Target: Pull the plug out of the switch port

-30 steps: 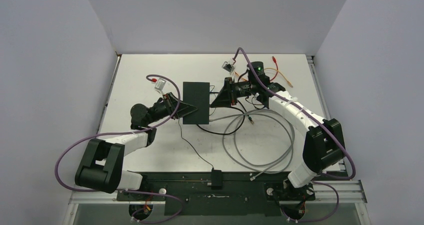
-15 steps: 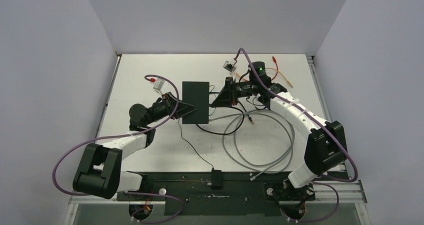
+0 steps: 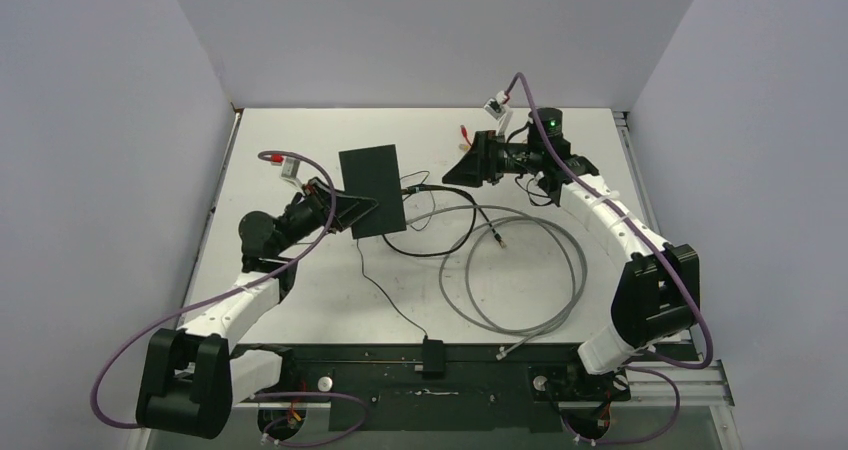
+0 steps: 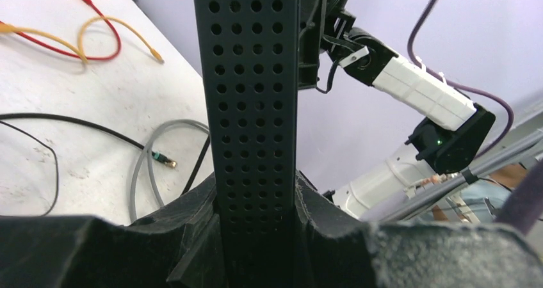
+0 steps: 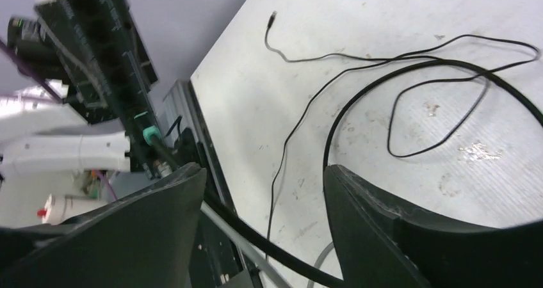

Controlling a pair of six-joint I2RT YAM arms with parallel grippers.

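The flat matte-black rectangular switch [image 3: 372, 175], its narrow edge perforated with round holes, is clamped in the left gripper [image 4: 255, 205], left of centre, well above the scuffed white table [image 3: 300, 300]. The right gripper [image 5: 262, 173] gapes empty, apart from it. A blurred teal-collared plug [image 5: 151, 134] meets the switch's edge; whether it is seated is unclear

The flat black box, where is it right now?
In the top view the switch is just left of the table's middle, its near-left edge clamped between the left fingers, with the right fingers open, apart to its right.
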